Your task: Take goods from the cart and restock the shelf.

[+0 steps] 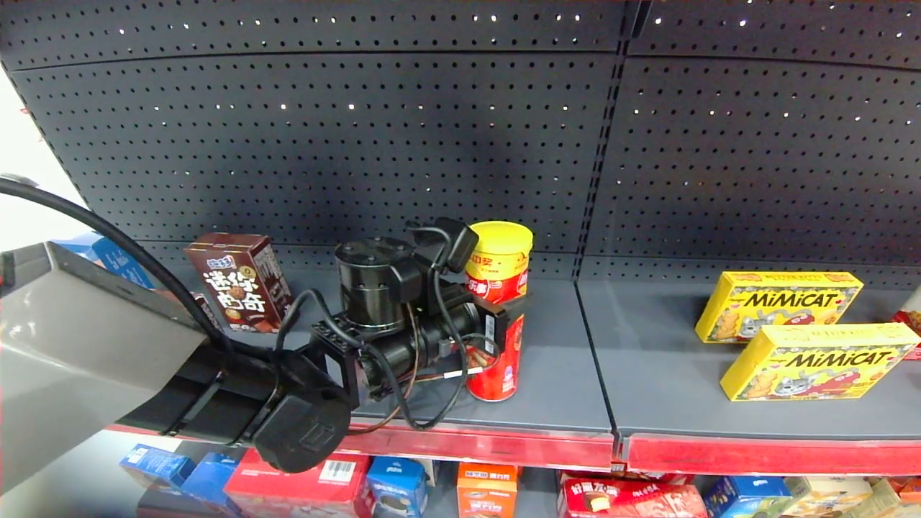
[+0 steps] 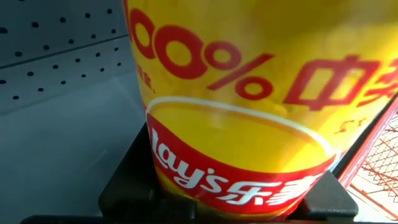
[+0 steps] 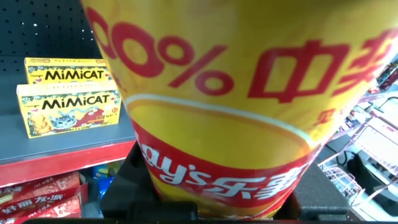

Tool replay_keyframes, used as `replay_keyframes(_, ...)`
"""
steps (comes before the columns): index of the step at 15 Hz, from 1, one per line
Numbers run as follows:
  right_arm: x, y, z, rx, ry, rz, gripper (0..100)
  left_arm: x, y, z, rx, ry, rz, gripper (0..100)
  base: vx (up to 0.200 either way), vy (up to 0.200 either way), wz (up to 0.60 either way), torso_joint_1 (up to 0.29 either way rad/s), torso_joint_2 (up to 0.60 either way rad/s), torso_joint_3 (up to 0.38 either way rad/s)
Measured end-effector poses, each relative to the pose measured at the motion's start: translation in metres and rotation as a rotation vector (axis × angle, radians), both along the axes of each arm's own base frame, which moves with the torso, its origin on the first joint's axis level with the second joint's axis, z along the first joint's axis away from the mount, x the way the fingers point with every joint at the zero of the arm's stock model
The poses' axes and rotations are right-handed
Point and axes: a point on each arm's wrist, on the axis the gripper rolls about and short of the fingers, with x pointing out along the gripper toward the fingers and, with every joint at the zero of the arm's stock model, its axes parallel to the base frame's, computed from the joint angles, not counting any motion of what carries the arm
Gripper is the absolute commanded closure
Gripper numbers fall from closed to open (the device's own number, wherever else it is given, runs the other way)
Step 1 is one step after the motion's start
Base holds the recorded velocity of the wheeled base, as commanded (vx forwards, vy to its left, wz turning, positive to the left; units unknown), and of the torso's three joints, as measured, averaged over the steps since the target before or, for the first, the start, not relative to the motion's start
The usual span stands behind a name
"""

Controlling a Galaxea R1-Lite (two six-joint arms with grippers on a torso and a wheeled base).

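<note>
**STATUS: ONE CANISTER IN EACH GRIPPER**

Left gripper [image 1: 498, 320] fingers: clamped on the first canister [image 1: 495, 373]. Upright near the front edge of the shelf [image 1: 561, 374], left bay; contact between base and deck not discernible.

Right gripper [image 3: 224, 193] fingers: clamped on the second canister [image 3: 236, 106]. Held out in front of the shelf, with the cart [image 3: 376, 149] near.

At the back left of the left bay: brown box [image 1: 241, 280], upright.

In the right bay: rear yellow box [image 1: 777, 306] and front yellow box [image 1: 820, 360], standing on their long edges, just apart.
</note>
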Motion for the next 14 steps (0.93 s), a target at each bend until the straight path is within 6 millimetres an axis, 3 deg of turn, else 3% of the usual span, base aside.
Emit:
replay_keyframes(6,0.000,0.000,0.000,-0.001,-0.002,0.001,100,0.005,0.008,-0.001,0.005,0.005,0.026,100,0.000,0.000,0.00,0.000,0.00,0.000)
replay_keyframes(7,-0.001,0.000,0.000,-0.001,-0.002,0.001,100,0.006,0.011,-0.001,0.006,0.007,0.034,0,0.000,0.000,0.00,0.000,0.00,0.000)
replay_keyframes(14,-0.001,0.000,0.000,-0.001,-0.003,0.002,100,0.004,0.012,-0.006,0.020,0.023,0.035,0,0.000,0.000,0.00,0.000,0.00,0.000)
